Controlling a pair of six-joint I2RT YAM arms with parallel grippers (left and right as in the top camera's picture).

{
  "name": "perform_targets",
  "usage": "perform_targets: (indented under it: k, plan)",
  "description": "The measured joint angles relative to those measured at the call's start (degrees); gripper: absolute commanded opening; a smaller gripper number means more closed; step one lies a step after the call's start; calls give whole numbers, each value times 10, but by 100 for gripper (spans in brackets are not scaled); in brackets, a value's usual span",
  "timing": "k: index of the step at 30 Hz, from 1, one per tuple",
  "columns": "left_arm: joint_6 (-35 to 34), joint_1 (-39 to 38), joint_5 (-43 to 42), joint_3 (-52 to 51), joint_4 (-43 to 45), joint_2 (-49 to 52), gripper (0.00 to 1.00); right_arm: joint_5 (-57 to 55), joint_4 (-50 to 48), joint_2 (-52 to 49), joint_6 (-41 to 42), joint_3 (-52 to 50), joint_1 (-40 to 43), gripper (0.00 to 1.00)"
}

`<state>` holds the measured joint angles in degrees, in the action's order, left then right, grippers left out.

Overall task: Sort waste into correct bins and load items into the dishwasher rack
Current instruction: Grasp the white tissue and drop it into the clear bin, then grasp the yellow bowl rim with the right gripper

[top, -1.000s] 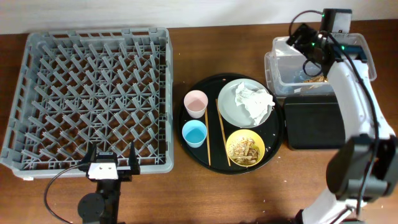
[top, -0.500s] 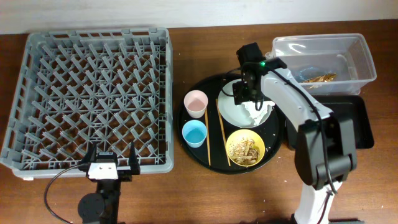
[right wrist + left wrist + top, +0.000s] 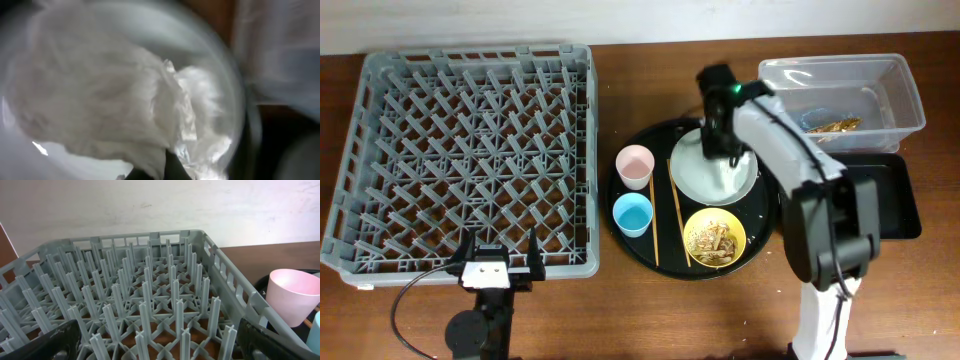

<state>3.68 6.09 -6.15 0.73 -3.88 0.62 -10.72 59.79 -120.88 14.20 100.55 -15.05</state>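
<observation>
Left tool [image 3: 500,250]: sitting released at the near edge of the dishwasher rack [image 3: 470,150]. Plate [image 3: 705,182]: lying on the round tray. Right tool [image 3: 724,148]: having swung over from the clear tub [image 3: 916,100], now clenching the crumpled napkin [image 3: 115,95] on the plate. Binning is likely coming next.

Left arm [image 3: 480,325] sits folded at its base, left gripper [image 3: 502,250] level, jaws spread wide. Right arm [image 3: 790,165] is stretched forward and inward. Right gripper [image 3: 720,140] points down, clamped on napkin [image 3: 100,90].
</observation>
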Motion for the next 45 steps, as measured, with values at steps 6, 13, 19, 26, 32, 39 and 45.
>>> perform_targets:
  k: [6, 13, 19, 26, 32, 39, 45]
  plan:
    - [0, 0, 0, 0, 0, 0, 99, -48, -49, 106, 99, 83, 147, 4]
    - [0, 0, 0, 0, 0, 0, 99, -52, -116, 24, 125, 78, 216, 92]
    - [0, 0, 0, 0, 0, 0, 99, 97, -35, 69, 79, 79, 208, 87]
    - [0, 0, 0, 0, 0, 0, 99, 174, 170, 214, 87, 96, 76, 75]
    - [0, 0, 0, 0, 0, 0, 99, 170, 138, 197, 183, -45, -57, 63]
    - [0, 0, 0, 0, 0, 0, 99, 166, 11, 193, 245, -221, -134, 54]
    - [0, 0, 0, 0, 0, 0, 99, 167, -14, 174, 248, -271, -148, 44]
